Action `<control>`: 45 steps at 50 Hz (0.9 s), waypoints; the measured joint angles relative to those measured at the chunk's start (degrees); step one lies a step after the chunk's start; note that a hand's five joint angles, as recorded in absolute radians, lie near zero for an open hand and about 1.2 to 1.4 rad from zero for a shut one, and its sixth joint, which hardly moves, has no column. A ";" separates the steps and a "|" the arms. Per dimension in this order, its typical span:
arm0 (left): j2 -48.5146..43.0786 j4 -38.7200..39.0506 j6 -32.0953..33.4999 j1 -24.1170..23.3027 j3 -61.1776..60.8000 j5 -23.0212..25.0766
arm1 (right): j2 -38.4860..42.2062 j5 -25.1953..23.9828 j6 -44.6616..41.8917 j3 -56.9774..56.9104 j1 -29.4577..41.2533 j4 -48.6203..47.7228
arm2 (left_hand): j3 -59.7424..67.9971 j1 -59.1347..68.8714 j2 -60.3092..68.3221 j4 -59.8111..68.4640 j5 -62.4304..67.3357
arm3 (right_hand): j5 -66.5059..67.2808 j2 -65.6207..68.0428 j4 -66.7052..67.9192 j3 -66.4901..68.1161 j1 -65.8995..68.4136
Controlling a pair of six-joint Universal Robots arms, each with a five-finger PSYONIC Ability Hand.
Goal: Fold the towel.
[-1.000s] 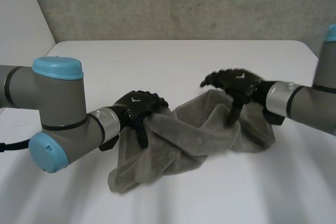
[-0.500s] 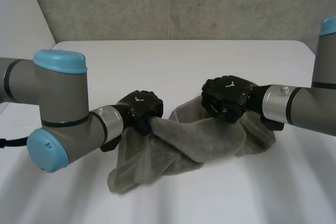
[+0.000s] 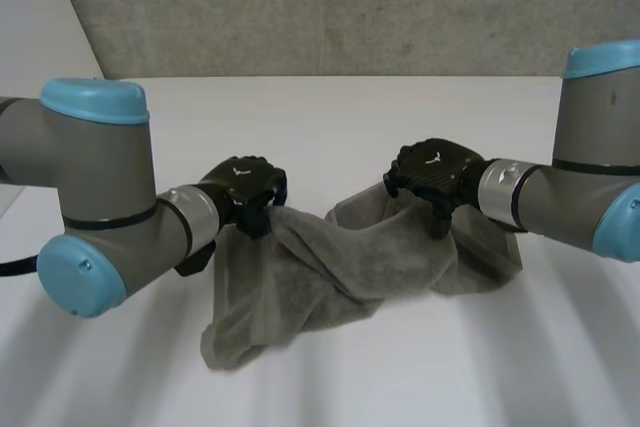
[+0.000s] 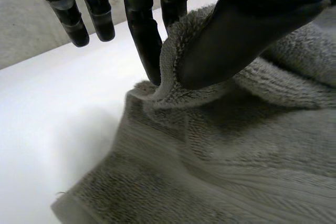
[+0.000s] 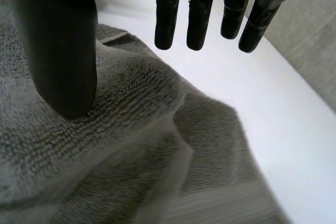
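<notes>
The grey towel (image 3: 340,267) lies crumpled and twisted in a long heap on the white table (image 3: 330,117), with one loose end sagging toward the table's near edge. The left hand (image 3: 245,185) is at the towel's left end, on its upper edge. In the left wrist view its thumb (image 4: 231,35) presses a raised fold of that edge against one finger (image 4: 144,40), so the cloth is pinched. The other fingers hang straight beside the towel, over bare table.

The right hand (image 3: 432,169) is at the towel's right end, over a lifted hump of cloth. In the right wrist view its thumb (image 5: 63,51) has its tip down on the towel. The fingers (image 5: 168,14) are straight, apart from the thumb and clear of the cloth, with nothing caught between them.

The left arm (image 3: 100,207) and right arm (image 3: 580,187) reach in from either side of the towel. A grey wall (image 3: 330,7) stands beyond the towel, at the table's far edge.
</notes>
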 measured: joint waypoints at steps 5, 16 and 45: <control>0.54 0.04 0.04 -0.76 -1.65 0.72 | 1.16 -0.55 6.01 0.82 -0.19 -1.19 | 0.00 0.00 0.00 0.00 0.00 | 0.00 0.00 0.00 0.00 -0.01; 0.97 -0.04 0.18 -0.63 -2.94 1.56 | 4.39 -0.44 10.52 -0.97 -0.56 -3.83 | 0.00 0.00 0.00 0.00 0.00 | 7.22 4.42 0.00 0.00 5.48; -3.66 -1.35 -0.34 2.43 4.89 -0.15 | 2.79 -4.16 -8.17 -11.46 1.11 3.80 | 0.00 0.15 0.00 0.00 0.01 | 47.83 44.60 0.00 0.00 45.47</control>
